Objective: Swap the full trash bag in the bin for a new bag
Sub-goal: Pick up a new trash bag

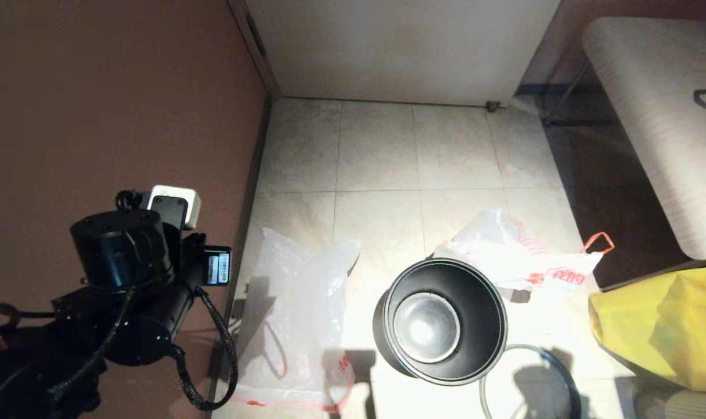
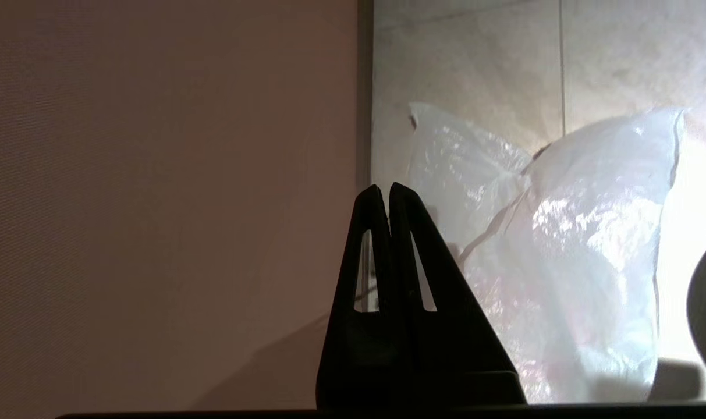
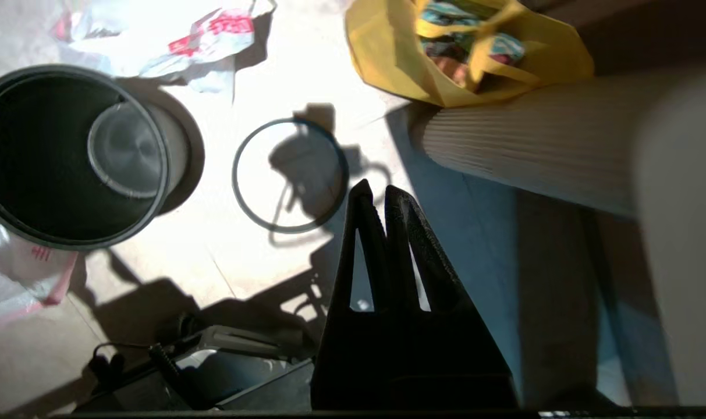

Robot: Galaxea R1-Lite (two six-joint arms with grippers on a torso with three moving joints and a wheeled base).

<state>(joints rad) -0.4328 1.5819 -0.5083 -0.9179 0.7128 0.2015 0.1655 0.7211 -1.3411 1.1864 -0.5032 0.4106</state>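
Two translucent white bags flank the bin (image 1: 440, 321), which stands unlined on the tile floor with its bare base showing. One bag (image 1: 297, 314) lies flat against the wall on the robot's left; the other bag (image 1: 518, 256), crumpled with red print and a red loop, lies beyond the bin, so neither clearly reads as full. The grey hoop (image 3: 290, 174) rests beside the bin, presumably removed to free the liner. Left gripper (image 2: 386, 192) and right gripper (image 3: 379, 195) are both closed and empty.
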